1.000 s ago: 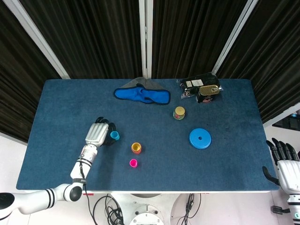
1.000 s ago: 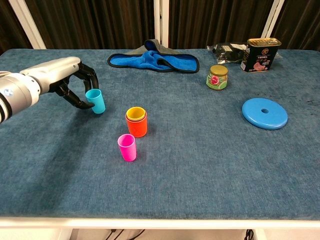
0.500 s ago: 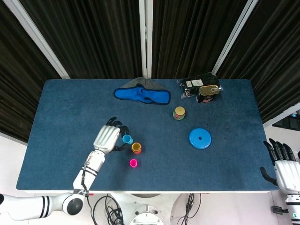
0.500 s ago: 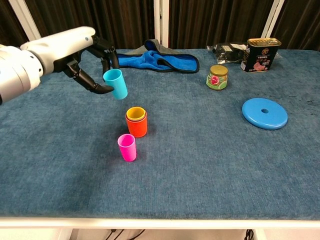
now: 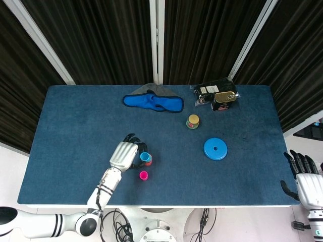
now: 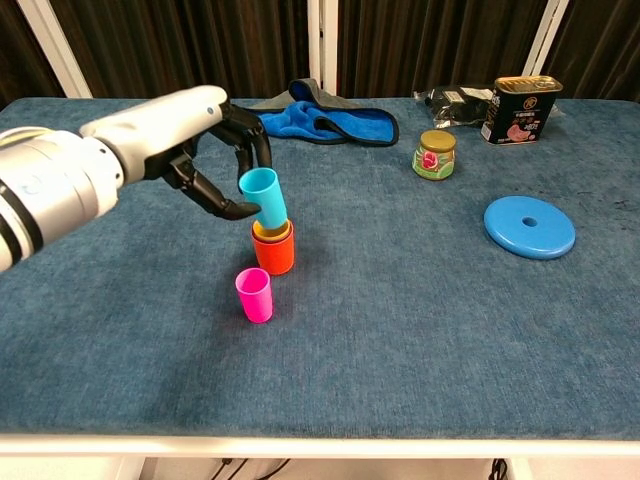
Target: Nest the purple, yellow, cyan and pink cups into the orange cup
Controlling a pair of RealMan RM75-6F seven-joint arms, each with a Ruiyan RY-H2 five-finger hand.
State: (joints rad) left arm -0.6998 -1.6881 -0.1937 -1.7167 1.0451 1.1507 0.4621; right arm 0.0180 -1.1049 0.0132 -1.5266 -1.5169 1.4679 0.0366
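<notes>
My left hand [image 6: 200, 140] [image 5: 125, 154] grips the cyan cup [image 6: 264, 196] [image 5: 146, 158] and holds it upright directly over the orange cup [image 6: 273, 250]. The cyan cup's base sits at the mouth of the yellow cup [image 6: 272, 231] nested in the orange one. No purple cup is visible. The pink cup [image 6: 254, 294] [image 5: 144, 175] stands alone on the table just in front of the orange cup. My right hand [image 5: 306, 176] hangs off the table's right front corner with its fingers spread, holding nothing.
A blue cloth [image 6: 310, 120] lies at the back centre. A small jar [image 6: 436, 154], a meat tin [image 6: 520, 108] and a dark packet [image 6: 455, 98] stand at the back right. A blue disc [image 6: 529, 226] lies right of the cups on the blue table [image 6: 420, 330].
My left hand has carried the cyan cup rightward and toward the front, from the table's left part to just above the orange cup. The right hand barely shifted.
</notes>
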